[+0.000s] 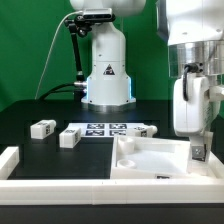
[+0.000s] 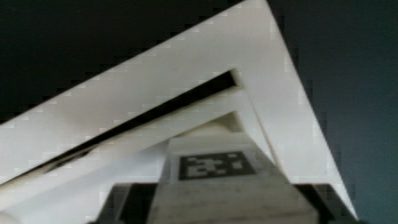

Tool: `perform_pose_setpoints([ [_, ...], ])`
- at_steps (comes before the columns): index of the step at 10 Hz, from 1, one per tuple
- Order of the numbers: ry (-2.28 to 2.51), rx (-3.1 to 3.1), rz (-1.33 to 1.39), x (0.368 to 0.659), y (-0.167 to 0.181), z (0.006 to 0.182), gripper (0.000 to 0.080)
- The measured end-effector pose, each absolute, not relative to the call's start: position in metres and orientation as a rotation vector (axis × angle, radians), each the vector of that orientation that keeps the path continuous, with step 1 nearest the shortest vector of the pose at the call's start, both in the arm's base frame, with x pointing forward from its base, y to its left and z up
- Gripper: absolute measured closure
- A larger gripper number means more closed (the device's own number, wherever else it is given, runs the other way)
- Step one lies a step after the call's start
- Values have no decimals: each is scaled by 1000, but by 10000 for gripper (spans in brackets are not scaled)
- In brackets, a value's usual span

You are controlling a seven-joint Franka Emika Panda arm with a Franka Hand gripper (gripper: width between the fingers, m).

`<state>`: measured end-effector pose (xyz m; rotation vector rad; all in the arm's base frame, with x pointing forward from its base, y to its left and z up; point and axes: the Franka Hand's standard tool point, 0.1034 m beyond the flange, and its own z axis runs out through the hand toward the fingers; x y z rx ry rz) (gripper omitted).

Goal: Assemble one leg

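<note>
My gripper (image 1: 196,143) is opening around a leg (image 1: 198,154), a small white post with a black-and-white tag, upright over the right side of the large white rimmed panel (image 1: 150,158). In the wrist view the leg (image 2: 214,168) sits between the dark fingers (image 2: 128,202), its tag facing the camera. The gripper (image 2: 222,208) is low over a corner of the panel (image 2: 196,80). I cannot tell whether the leg touches the panel. Two other legs (image 1: 42,127) (image 1: 69,137) lie on the black table at the exterior view's left. A third (image 1: 143,131) lies by the marker board.
The marker board (image 1: 104,129) lies flat mid-table in front of the robot base (image 1: 106,75). A raised white border (image 1: 12,160) runs along the table's front and left edge. A green wall stands behind.
</note>
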<state>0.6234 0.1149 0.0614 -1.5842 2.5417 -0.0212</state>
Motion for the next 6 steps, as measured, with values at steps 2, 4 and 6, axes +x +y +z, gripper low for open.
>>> perform_pose_setpoints([
  [2,2517,-1618,-18,623,117,60,288],
  [4,2516,-1620,-18,623,117,60,179],
  [6,2516,-1621,-18,622,117,59,159],
])
